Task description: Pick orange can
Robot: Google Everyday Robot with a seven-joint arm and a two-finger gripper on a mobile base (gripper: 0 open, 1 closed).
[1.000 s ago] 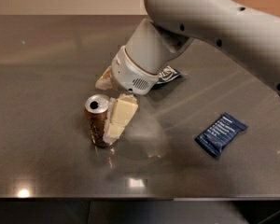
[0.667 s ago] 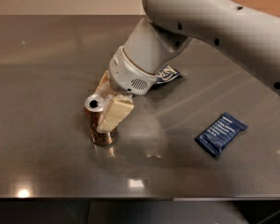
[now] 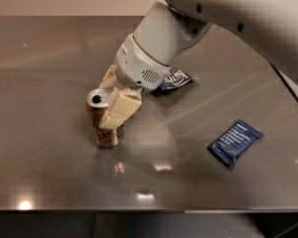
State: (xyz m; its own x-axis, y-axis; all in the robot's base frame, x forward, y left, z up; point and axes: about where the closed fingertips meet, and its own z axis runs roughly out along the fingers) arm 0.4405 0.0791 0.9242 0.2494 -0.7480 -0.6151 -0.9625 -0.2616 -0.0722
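The orange can (image 3: 105, 136) is a small brownish can with a silver top and a dark mouth hole, left of the table's middle. My gripper (image 3: 105, 117) comes down from the upper right and is shut on the can. One cream finger (image 3: 120, 110) lies across the can's front and the other (image 3: 108, 77) shows behind it. The can hangs slightly tilted, just above the table.
A flat dark-blue bar wrapper (image 3: 234, 142) lies on the steel table (image 3: 49, 182) to the right. A blue wrinkly snack bag (image 3: 176, 79) lies partly hidden behind my wrist. The table's front edge runs along the bottom, and its right edge slants at far right.
My gripper was already at the can and closed on it. The can has since risen a little off the table.
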